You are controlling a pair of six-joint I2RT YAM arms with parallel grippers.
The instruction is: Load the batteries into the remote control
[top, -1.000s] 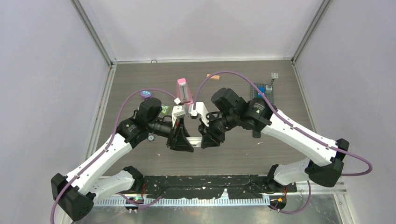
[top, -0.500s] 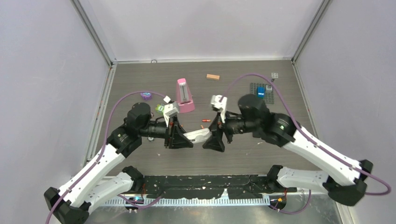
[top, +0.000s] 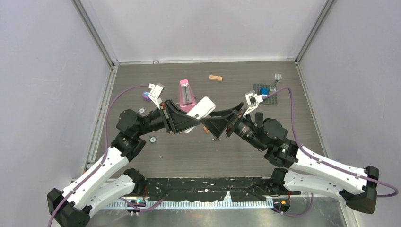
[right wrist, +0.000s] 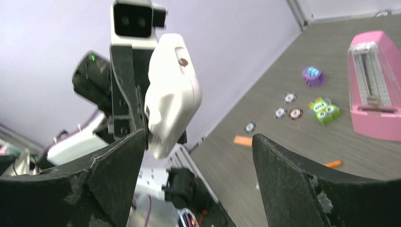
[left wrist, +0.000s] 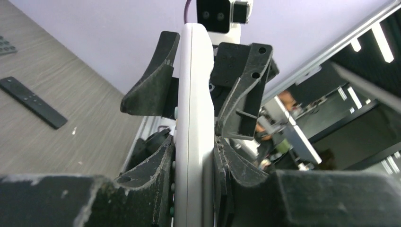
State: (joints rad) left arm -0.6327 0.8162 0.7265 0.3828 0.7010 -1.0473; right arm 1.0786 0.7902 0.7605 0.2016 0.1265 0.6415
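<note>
My left gripper is shut on the white remote control and holds it in the air, its free end slanting toward the back right. In the left wrist view the remote control stands edge-on between the closed jaws of the left gripper. My right gripper is open. Its fingers flank the remote's far end without touching it. From the right wrist, the remote control hangs near the left finger of the right gripper. One slim orange battery lies on the table.
A pink metronome stands behind the grippers, with a purple disc, small chips and a green toy to its left. An orange-tan block and a studded plate lie further back. A black remote lies on the table.
The right gripper has opened and let go of the white remote. The left gripper has closed on it and swung it up toward the back. Both arms have shifted.
</note>
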